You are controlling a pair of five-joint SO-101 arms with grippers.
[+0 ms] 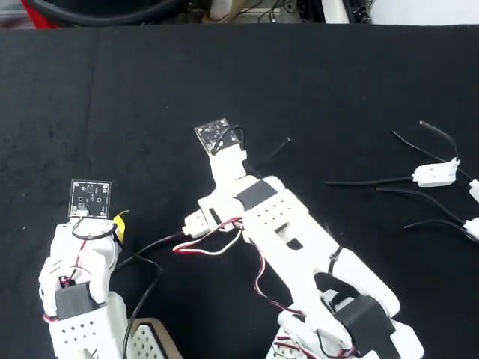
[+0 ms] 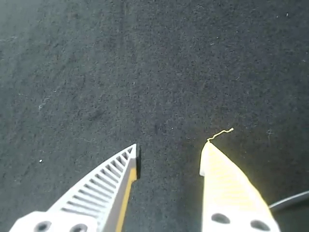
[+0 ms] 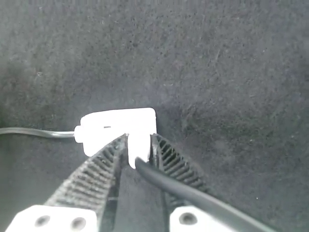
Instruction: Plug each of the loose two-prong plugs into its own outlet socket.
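My right gripper (image 3: 140,145) is shut on a white two-prong plug (image 3: 118,125) just above the black cloth; its black cable trails off to one side. In the high view an outlet socket shows mid-table beside the right arm, with its cable running toward the left arm. My left gripper (image 2: 169,154) hangs open over bare cloth at the near left, holding nothing. One of its fingers (image 1: 119,226) is yellow. A white plug piece (image 1: 435,173) with black wires lies at the far right. Two more white pieces (image 1: 473,224) sit at the right edge.
Black cloth (image 1: 150,82) covers the whole table. A black cable (image 1: 146,258) loops between the two arms, and part of it shows beside the left gripper (image 2: 289,200). Thin black wires (image 1: 367,182) spread across the cloth from the pieces on the right.
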